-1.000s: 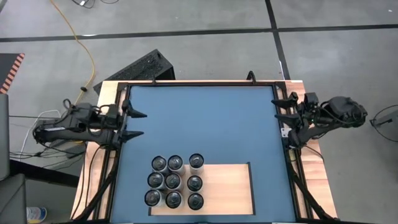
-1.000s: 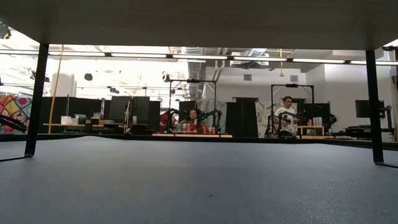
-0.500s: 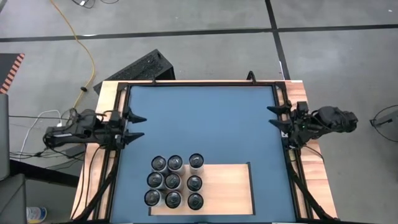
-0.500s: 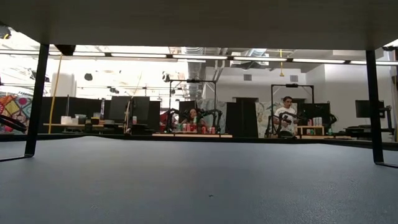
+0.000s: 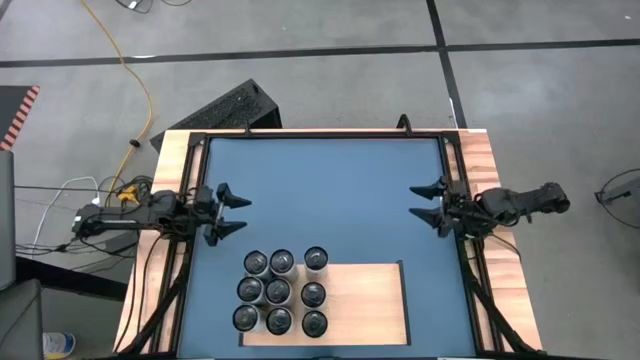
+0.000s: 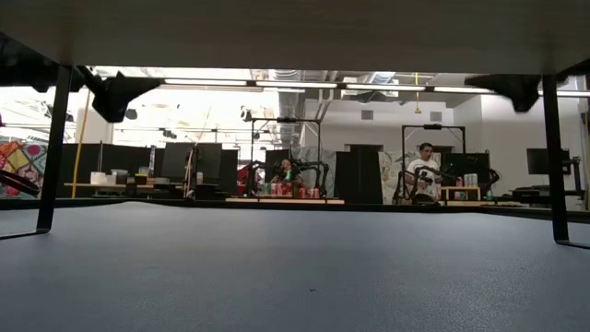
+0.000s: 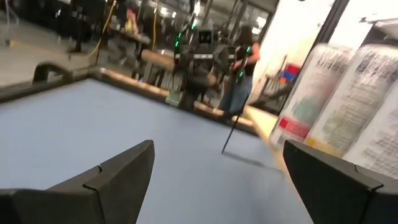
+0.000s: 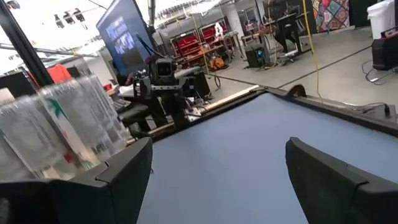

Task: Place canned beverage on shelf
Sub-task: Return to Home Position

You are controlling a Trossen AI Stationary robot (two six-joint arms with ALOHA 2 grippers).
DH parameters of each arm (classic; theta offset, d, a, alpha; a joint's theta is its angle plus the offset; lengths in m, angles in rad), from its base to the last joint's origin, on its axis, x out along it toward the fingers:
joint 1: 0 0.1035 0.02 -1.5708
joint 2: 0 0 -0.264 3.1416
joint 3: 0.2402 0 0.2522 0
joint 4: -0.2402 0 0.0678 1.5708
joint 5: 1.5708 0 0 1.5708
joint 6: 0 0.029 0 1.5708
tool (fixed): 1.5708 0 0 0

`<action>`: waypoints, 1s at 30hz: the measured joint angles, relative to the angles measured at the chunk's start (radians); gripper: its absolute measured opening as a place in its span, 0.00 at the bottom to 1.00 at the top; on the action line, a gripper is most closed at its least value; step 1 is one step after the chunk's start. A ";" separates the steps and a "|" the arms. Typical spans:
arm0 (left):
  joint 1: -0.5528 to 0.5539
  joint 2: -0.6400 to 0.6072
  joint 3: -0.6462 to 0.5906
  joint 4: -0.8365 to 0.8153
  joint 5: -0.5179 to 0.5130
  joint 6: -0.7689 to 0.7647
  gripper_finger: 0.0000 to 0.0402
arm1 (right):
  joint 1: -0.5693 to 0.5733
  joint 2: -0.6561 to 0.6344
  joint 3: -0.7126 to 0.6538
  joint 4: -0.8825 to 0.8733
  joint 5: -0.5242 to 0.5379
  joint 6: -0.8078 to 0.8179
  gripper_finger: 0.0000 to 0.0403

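Observation:
Several canned beverages point(image 5: 280, 292), dark tops up, stand in a cluster on the left part of the shelf point(image 5: 365, 305), a pale wood panel at the table's near edge. My left gripper point(image 5: 243, 213) hovers open over the blue surface at the left edge, just beyond the cans, pointing toward the table's middle. My right gripper point(image 5: 413, 202) hovers open at the right edge, facing it. The cans show blurred in the left wrist view point(image 7: 348, 99) and the right wrist view point(image 8: 56, 124). Neither pair of fingers has anything between them.
A black frame point(image 5: 320, 135) borders the blue surface point(image 5: 330, 200), with wooden strips point(image 5: 170, 160) along both sides. The shelf's right half point(image 5: 370, 310) is bare. In the low view people sit at benches far behind the table point(image 6: 426, 171).
Both grippers have come down toward the blue surface, and each has reached in a little from its side edge toward the table's middle. Their dark fingertips have dropped into the top of the low view. Both have stayed open. The cans have not moved.

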State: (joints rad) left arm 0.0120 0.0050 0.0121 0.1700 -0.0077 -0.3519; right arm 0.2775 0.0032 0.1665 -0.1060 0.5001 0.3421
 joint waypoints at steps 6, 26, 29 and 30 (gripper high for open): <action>0.000 -0.001 -0.001 0.001 -0.004 0.021 0.85 | -0.015 0.006 -0.143 0.151 -0.004 -0.023 0.85; 0.000 0.008 0.002 -0.159 0.003 0.042 0.85 | -0.032 0.076 -0.159 0.185 -0.028 -0.062 0.85; 0.000 0.008 0.003 -0.161 0.002 0.052 0.85 | -0.032 0.076 -0.159 0.185 -0.028 -0.062 0.85; 0.000 0.008 0.003 -0.161 0.002 0.052 0.85 | -0.032 0.076 -0.159 0.185 -0.028 -0.062 0.85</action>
State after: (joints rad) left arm 0.0120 0.0132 0.0151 0.0093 -0.0055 -0.2996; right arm 0.2459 0.0792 0.0071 0.0787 0.4725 0.2798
